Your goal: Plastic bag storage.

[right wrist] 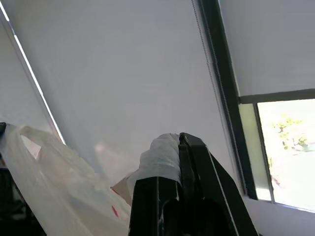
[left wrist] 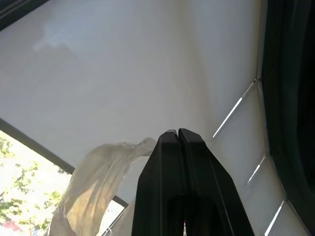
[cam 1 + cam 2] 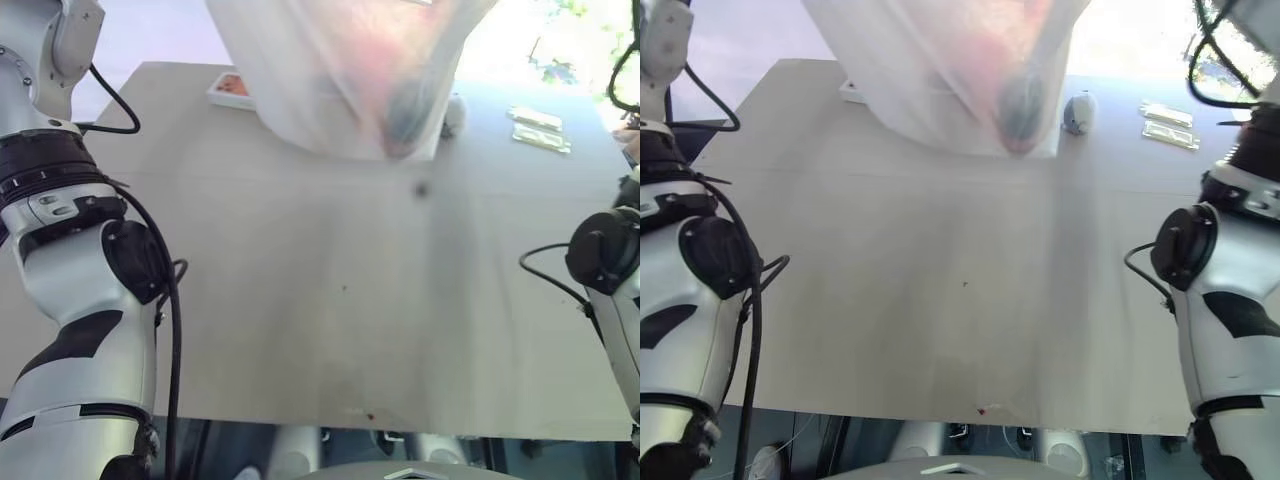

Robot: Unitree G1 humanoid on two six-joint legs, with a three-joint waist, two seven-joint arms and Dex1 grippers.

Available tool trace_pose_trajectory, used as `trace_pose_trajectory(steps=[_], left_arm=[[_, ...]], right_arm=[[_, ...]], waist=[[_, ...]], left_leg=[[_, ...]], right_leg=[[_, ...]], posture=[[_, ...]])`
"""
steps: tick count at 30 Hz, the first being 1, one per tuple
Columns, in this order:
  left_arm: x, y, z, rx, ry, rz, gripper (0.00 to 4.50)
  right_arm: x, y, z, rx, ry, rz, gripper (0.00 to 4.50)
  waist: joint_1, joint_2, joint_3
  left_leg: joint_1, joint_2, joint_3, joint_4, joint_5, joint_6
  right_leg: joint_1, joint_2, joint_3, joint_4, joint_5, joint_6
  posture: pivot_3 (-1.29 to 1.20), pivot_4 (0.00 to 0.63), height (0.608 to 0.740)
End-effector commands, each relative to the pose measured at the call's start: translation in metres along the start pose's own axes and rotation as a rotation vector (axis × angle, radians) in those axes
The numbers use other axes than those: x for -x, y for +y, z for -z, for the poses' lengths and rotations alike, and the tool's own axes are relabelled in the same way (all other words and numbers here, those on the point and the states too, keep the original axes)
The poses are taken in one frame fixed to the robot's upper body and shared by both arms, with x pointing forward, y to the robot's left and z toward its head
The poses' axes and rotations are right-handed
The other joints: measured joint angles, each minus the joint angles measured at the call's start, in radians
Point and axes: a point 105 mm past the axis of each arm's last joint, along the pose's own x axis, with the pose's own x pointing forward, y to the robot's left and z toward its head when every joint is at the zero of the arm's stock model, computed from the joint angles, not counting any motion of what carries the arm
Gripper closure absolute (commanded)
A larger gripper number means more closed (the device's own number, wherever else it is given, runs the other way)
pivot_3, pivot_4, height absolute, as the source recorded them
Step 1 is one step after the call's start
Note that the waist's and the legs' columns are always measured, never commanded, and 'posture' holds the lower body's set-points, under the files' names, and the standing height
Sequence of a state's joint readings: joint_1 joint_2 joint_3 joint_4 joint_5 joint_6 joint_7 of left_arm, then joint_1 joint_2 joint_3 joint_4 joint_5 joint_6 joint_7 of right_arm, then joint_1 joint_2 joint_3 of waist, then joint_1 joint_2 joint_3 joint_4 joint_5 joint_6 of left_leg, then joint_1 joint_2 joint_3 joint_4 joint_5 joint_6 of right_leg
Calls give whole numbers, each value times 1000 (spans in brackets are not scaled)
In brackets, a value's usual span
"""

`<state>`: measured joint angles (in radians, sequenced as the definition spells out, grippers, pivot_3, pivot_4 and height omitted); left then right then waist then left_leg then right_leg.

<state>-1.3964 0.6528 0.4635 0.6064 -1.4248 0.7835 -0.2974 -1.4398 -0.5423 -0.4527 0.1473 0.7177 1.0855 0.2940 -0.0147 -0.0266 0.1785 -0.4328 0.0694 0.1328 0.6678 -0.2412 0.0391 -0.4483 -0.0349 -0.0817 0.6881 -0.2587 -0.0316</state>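
My left gripper [image 2: 177, 132] has its fingers pressed together on a strip of the bag [image 2: 93, 187], which trails off to one side of it. My right gripper [image 1: 179, 140] is clamped too, with bunched white film wedged between the fingers and more bag spreading away beside it. Both point upward at window blinds, so I read this as holding the bag aloft by two edges with things already inside it. Below the grippers the bag's body [image 3: 340, 70] dangles over the far part of the table [image 3: 320, 300]; something reddish and dark shows through it. Past it lie a small box [image 3: 232, 88], a mouse-like lump [image 3: 1077, 112] and two packets [image 3: 540, 130]. Bright window, foliage outside.
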Motion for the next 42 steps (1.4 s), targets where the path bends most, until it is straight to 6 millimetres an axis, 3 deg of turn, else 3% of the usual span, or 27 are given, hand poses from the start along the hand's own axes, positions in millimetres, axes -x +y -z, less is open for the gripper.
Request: trace_pose_trajectory(steps=[1,4,7,10,13,19,22,26,32,35,36,37,38,39,42], left_arm=[[6,-6,1,-15,25,21,4463],[21,7,28,-33,120,-28,4463],[59,41,74,-85,238,-185,4463],[85,56,108,-198,333,-280,4463],[129,68,158,-374,532,-351,4463],[176,75,182,-560,653,-372,4463],[197,77,177,-543,672,-391,4463],[234,90,167,-589,765,-450,4463],[254,104,168,-672,875,-463,4463],[251,98,166,-663,857,-422,4500],[248,91,166,-650,834,-386,4500],[246,86,165,-641,822,-361,3968],[246,81,165,-633,811,-341,3795],[247,78,164,-632,808,-332,3333],[253,64,167,-622,814,-297,1943]], right_arm=[[23,14,-17,78,-33,-7,4500],[36,13,4,112,46,19,4500],[56,7,55,140,168,102,4500],[75,2,93,241,260,173,4500],[110,21,151,380,421,73,4500],[165,44,213,413,631,-56,4500],[186,48,222,397,679,-70,4500],[219,31,235,493,827,-36,4500],[230,24,255,532,865,-51,4500],[229,31,253,479,817,-106,3595],[228,37,249,454,787,-129,3595],[226,41,244,432,761,-146,2913],[225,46,237,399,730,-160,2693],[226,50,232,368,711,-171,2284],[246,60,207,256,701,-199,826]], waist=[[-3,0,0],[-3,0,0],[-2,0,-3],[2,0,-1],[9,0,-4],[4,0,-3],[2,0,-3],[3,-1,-4],[7,-3,-5],[10,-3,-5],[10,-3,-5],[9,-3,-5],[9,-3,-5],[9,-3,-5],[13,-3,-5]], left_leg=[[0,0,1,0,0,0],[2,0,3,2,0,0],[6,1,3,3,0,0],[8,1,4,4,0,0],[6,1,2,3,1,-1],[9,0,3,3,1,-1],[20,1,3,2,0,-1],[20,1,3,2,0,-1],[20,1,2,3,-1,1],[20,1,1,3,-1,1],[19,1,1,3,0,0],[19,2,1,3,0,0],[19,2,1,3,0,0],[18,2,0,2,0,0],[18,2,0,2,0,0]], right_leg=[[0,0,0,0,0,0],[0,0,4,4,0,0],[3,0,5,7,0,0],[5,0,6,8,0,0],[3,0,5,6,0,0],[5,2,8,7,0,1],[15,2,8,5,-3,4],[16,2,8,5,-3,5],[16,2,7,5,-3,5],[16,2,7,5,-4,5],[16,2,7,4,-4,5],[16,2,6,4,-4,5],[16,2,7,4,-4,5],[16,2,7,4,-4,5],[16,2,6,3,-4,5]], posture=[[0,150,740],[0,150,740],[0,150,740],[0,150,740],[0,150,740],[0,150,740],[0,150,740],[0,150,740],[0,150,740],[0,150,740],[0,150,740],[0,150,740],[0,150,740],[0,150,740],[0,150,740]])
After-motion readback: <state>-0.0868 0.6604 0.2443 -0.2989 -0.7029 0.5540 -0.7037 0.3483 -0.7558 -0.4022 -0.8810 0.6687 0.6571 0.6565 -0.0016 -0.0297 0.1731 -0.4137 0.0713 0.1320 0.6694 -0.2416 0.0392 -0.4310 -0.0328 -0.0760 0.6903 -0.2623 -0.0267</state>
